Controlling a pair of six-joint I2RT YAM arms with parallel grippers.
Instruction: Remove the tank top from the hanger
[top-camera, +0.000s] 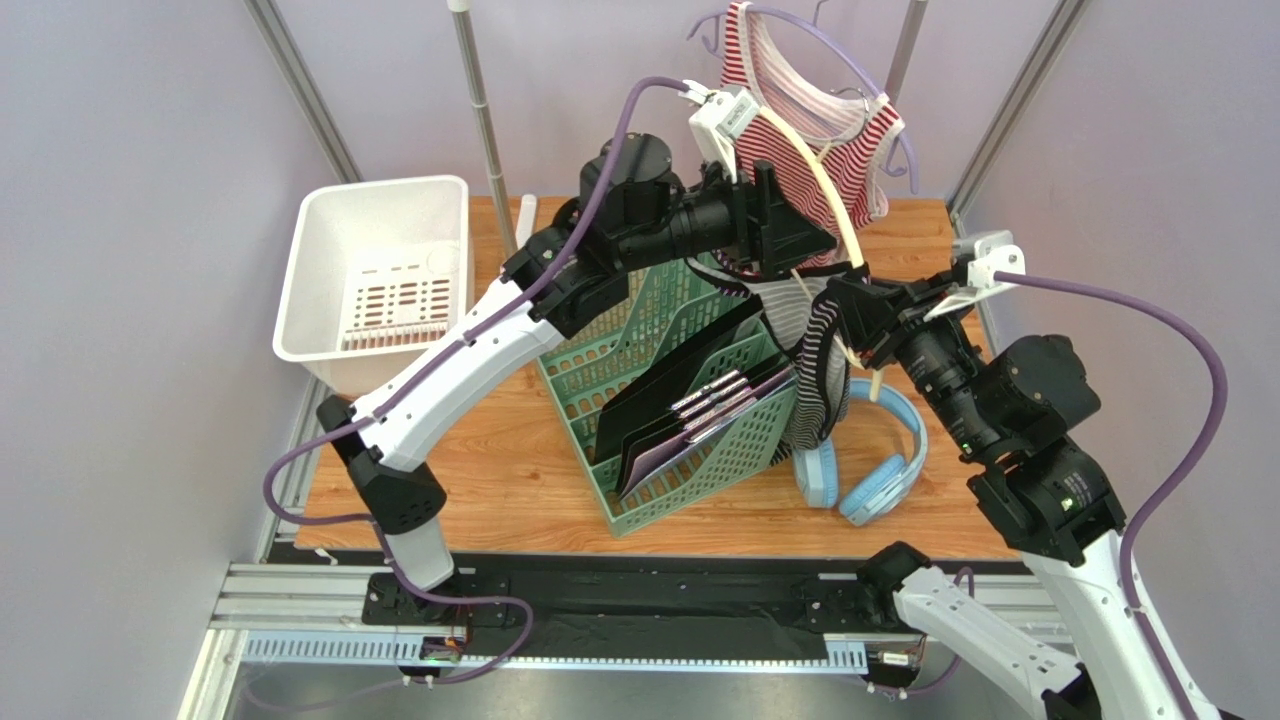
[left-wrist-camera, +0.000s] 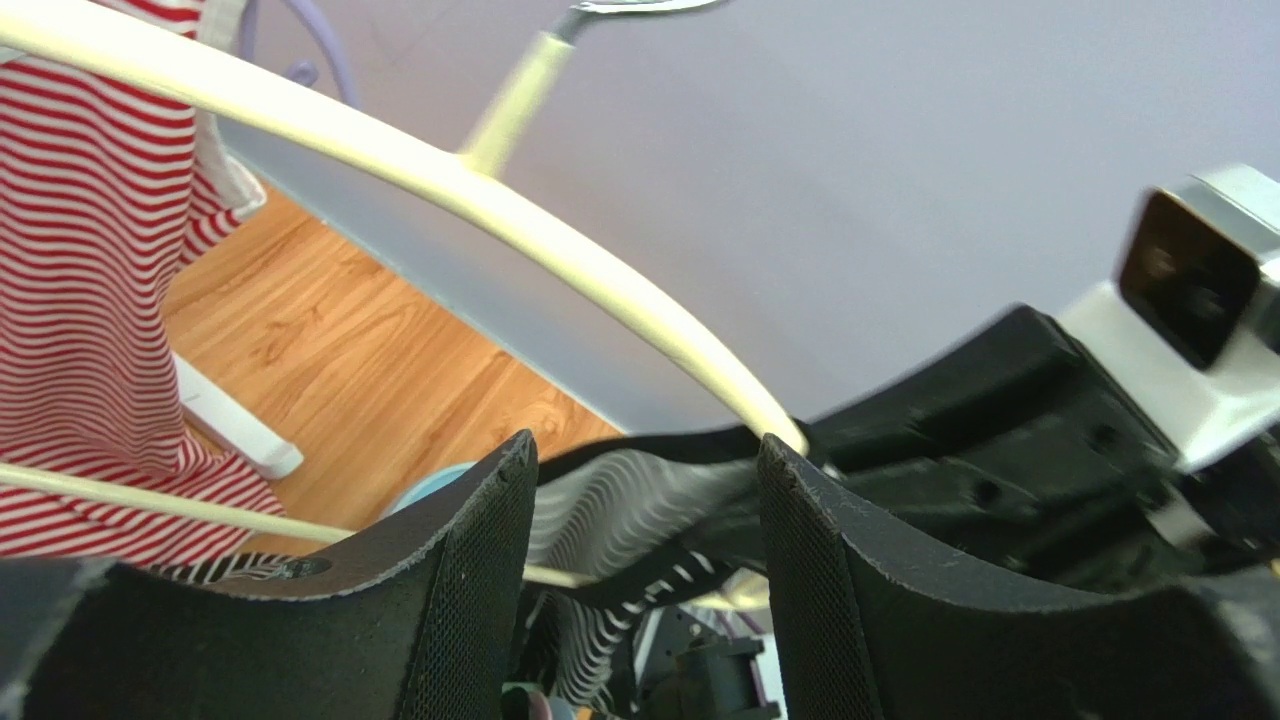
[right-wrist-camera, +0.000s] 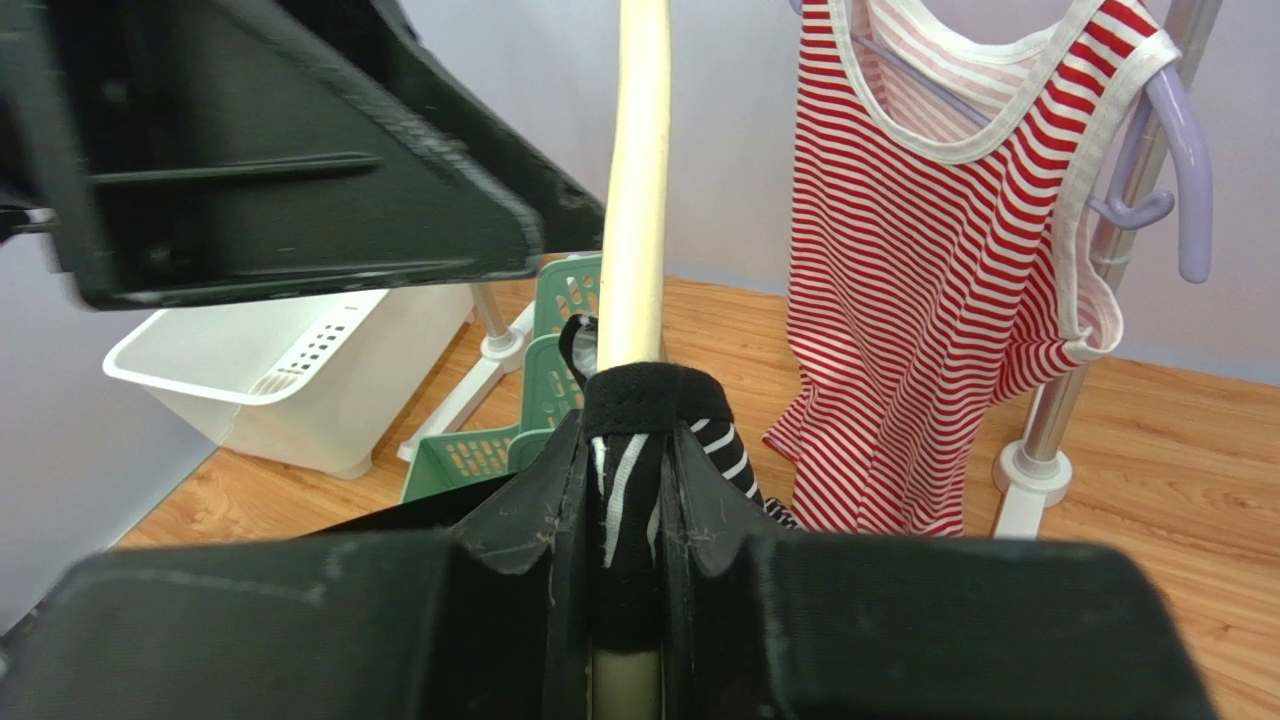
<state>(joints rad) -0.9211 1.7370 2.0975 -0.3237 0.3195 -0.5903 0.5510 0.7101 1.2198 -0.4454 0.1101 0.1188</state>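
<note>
A black-and-white striped tank top (top-camera: 813, 375) hangs from a cream hanger (top-camera: 825, 177) and droops over the green basket. My right gripper (top-camera: 845, 311) is shut on the tank top's strap (right-wrist-camera: 639, 408) and the hanger arm (right-wrist-camera: 637, 180) together. My left gripper (top-camera: 793, 240) is open, just above and left of the right one. Its fingers (left-wrist-camera: 481, 570) straddle the striped cloth (left-wrist-camera: 631, 503) below the hanger arm (left-wrist-camera: 451, 173) without touching it. The left gripper body also shows in the right wrist view (right-wrist-camera: 301, 150).
A red-and-white striped tank top (top-camera: 819, 143) hangs on a purple hanger (right-wrist-camera: 1177, 165) on the rack at the back. A green basket (top-camera: 601, 353) holds dark folders. A white bin (top-camera: 323, 240) stands at the left, blue headphones (top-camera: 879, 465) lie at the right.
</note>
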